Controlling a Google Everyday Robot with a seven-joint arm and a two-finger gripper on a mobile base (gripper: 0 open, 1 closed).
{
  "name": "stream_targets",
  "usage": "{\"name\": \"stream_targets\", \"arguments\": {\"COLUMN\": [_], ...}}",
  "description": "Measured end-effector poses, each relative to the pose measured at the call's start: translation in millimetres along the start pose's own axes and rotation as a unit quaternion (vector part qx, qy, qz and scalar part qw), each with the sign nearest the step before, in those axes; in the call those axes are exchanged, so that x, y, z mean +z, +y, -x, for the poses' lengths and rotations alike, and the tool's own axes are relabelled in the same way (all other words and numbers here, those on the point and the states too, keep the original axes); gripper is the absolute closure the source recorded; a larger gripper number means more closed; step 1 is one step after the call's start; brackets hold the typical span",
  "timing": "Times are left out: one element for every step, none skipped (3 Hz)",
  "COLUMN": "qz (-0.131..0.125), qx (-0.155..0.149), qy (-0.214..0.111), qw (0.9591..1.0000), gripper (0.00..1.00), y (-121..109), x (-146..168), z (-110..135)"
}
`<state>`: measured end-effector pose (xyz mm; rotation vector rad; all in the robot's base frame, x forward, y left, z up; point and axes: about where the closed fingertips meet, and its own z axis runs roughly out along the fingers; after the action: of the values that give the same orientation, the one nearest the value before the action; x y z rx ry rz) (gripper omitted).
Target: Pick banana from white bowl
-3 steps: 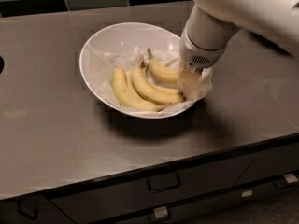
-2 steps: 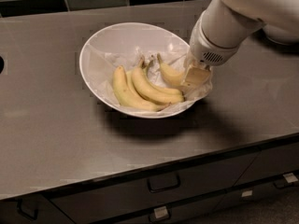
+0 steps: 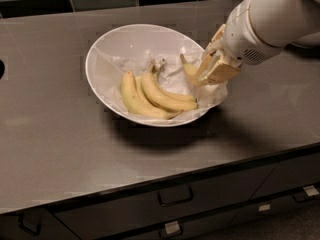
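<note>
The white bowl (image 3: 131,38) is wide and paper-lined and stands on the grey counter. My gripper (image 3: 211,68) is over the bowl's right rim, shut on the golden banana (image 3: 189,71). The banana's thin stem points up and to the left, and most of its body is hidden behind my tan fingers (image 3: 223,71). The banana is lifted off the bowl's floor, apart from the two paler bananas (image 3: 152,95) that lie side by side in the front of the bowl.
The grey counter (image 3: 55,134) runs left and right, with dark tiles behind it. Drawers with handles (image 3: 175,196) sit below the front edge. A dark round opening (image 3: 1,69) shows at the far left edge.
My gripper has moved up and to the right with the banana, drawing it away from the two paler bananas toward the bowl's right rim.
</note>
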<state>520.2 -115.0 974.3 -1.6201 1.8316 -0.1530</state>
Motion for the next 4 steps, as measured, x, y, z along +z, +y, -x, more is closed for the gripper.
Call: {"name": "stream_targets", "arguments": {"qz": [-0.002, 0.017, 0.056, 0.085], "qx": [-0.019, -0.045, -0.075, -0.096], "qy": [-0.052, -0.121, -0.205, -0.263], "qw": [0.9985, 0.9915, 0.9743, 0.9563], "gripper": [1.0, 1.0, 1.0, 1.0], "y": [-2, -1, 2, 7], "x": [-19, -36, -51, -67], "z": [11, 21, 30, 36]}}
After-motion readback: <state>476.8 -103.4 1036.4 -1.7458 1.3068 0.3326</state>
